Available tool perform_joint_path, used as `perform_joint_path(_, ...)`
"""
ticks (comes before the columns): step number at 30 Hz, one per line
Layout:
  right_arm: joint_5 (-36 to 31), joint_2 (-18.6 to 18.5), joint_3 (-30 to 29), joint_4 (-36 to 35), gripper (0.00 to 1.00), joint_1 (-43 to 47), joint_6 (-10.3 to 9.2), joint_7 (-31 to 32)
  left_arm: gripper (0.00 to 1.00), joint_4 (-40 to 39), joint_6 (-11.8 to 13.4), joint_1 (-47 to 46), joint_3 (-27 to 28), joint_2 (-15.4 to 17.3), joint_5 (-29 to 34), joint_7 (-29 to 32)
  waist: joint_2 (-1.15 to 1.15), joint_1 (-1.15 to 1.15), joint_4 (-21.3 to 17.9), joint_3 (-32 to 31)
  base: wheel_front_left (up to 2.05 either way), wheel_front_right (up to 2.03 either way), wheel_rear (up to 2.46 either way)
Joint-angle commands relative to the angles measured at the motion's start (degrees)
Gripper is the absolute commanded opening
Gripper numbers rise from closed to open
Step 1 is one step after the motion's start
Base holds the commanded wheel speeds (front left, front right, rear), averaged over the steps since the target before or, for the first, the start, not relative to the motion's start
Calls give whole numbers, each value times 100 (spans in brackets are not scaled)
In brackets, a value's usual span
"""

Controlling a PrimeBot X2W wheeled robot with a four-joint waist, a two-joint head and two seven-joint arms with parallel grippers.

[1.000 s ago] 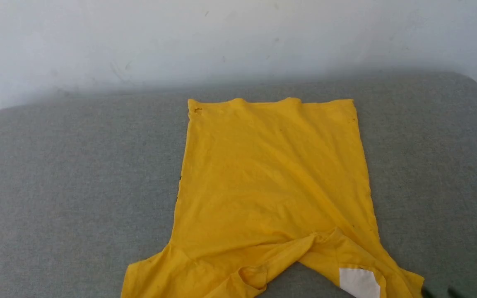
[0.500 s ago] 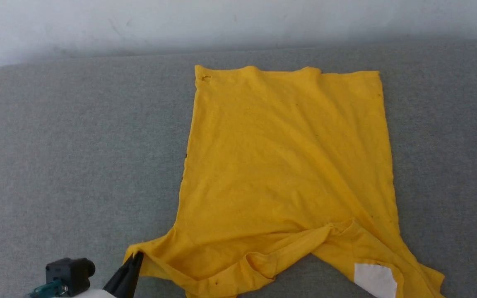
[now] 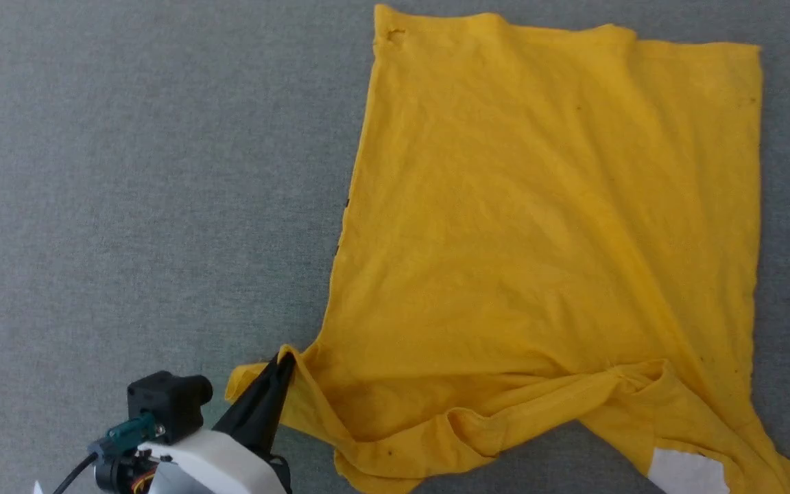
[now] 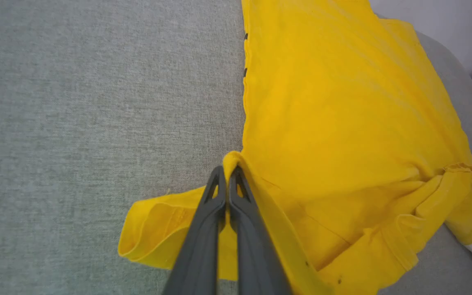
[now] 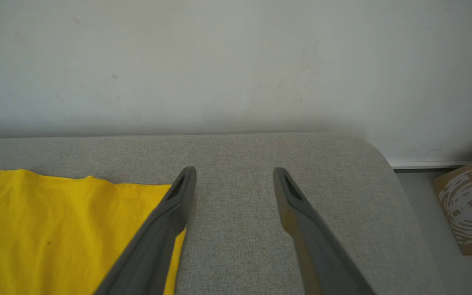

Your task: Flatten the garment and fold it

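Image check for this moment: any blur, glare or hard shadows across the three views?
Head view: soft even light, no glare, shirt creases crisp. Left wrist view: sharp throughout; left pincer, shut on the sleeve, in focus. Right wrist view: faint shadow band where wall meets cushion; open right pincer in focus.

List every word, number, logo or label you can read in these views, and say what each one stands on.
None: no view holds text that can be read.
The garment: its white patch is blank where it shows, and the small dark specks on the cloth are not letters.
The cardboard box: a white swirl-like print with no legible letters.
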Motion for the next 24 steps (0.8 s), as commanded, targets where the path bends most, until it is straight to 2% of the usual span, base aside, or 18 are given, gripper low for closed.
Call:
perform_joint_path(1,-152,55,-68,138,100,-125,-5,38,0,-33,-47,-158,-39,-45,61,-40,0,-2,537,608,0,0,0)
perform_joint_path(8,-533,275,-299,669,100,-186,-5,93,0,-61,-84,-409,-210,-172,127,-40,0,-2,816,957,0,0,0)
perform_joint_path(16,-745,309,-512,917,100,-114,-5,140,0,17,-117,-553,-305,-266,137,-92,0,-2,989,1150,0,0,0)
perform_joint_path(17,-757,315,-511,931,84,-110,-5,162,0,34,-120,-565,-312,-277,135,-102,0,-2,994,1172,0,0,0)
perform_joint_path(18,-780,319,-518,948,37,-113,-5,192,0,50,-119,-577,-313,-284,136,-114,0,-2,987,1195,0,0,0)
perform_joint_path(19,-804,318,-503,956,0,-123,-5,216,0,64,-113,-591,-309,-292,139,-127,0,-2,970,1218,0,0,0)
perform_joint_path(24,-801,348,-342,897,0,-227,-5,35,0,138,-86,-640,-270,-294,149,-175,0,-2,776,1152,0,0,0)
